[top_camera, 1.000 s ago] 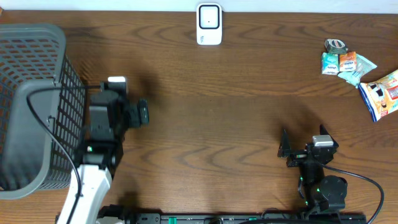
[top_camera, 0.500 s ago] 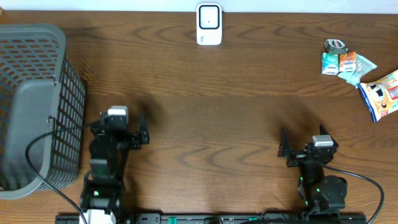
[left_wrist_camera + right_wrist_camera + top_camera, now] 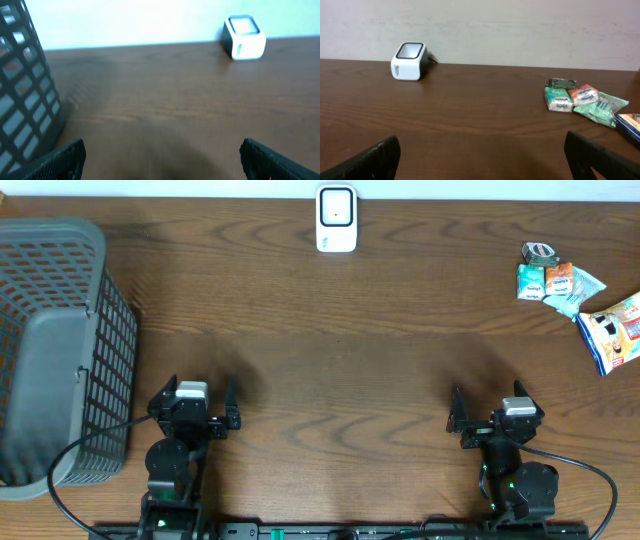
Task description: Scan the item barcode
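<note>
Grey basket (image 3: 25, 85) at left, white scanner (image 3: 244, 37) beyond, wooden table (image 3: 165, 100)

A dark brown table (image 3: 330, 340) with wavy wood grain fills the overhead view. Behind its far edge stands a plain pale wall (image 3: 520, 30), off-white and faintly mottled in the right wrist view, cooler and bluish in the left wrist view. The light is soft and even, and dim, blurred shadows lie on the wood.

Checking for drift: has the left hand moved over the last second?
Yes. The left hand drew back, from beside the basket's middle to just past it.
</note>
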`<state>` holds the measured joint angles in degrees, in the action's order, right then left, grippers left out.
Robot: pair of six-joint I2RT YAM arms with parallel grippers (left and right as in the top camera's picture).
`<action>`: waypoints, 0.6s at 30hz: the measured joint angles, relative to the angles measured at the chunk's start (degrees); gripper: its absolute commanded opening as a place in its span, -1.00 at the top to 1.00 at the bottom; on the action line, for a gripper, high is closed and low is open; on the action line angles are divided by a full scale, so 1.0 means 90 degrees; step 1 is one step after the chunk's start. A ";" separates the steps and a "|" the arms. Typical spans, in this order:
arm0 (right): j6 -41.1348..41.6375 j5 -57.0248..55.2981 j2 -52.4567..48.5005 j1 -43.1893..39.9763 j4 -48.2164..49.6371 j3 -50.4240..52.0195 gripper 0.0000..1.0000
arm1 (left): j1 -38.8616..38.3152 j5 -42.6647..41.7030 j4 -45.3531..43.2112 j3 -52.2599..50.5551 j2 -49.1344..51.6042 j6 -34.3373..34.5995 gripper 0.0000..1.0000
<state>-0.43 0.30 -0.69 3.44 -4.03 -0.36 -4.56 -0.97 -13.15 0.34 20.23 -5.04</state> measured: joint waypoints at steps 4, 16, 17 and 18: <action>0.0000 0.0000 0.0000 0.0000 -0.0002 0.0000 -0.98 | 0.0007 -0.0002 0.0512 0.0000 -0.0257 -0.0070 -0.95; 0.0000 0.0000 0.0000 0.0000 -0.0002 0.0000 -0.99 | 0.0491 -0.0299 0.1579 0.0041 -0.1712 -0.0114 -0.95; 0.0000 0.0000 0.0000 0.0000 -0.0002 0.0000 -0.99 | 0.0546 -0.0311 0.1588 0.0049 -0.1870 -0.0114 -0.96; 0.0000 0.0000 0.0000 0.0000 -0.0002 0.0000 -0.99 | 0.0571 -0.0311 0.1593 0.0049 -0.1931 -0.0114 -0.95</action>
<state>-0.43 0.30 -0.69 3.44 -4.05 -0.36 0.58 -3.77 1.19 0.78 2.85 -6.07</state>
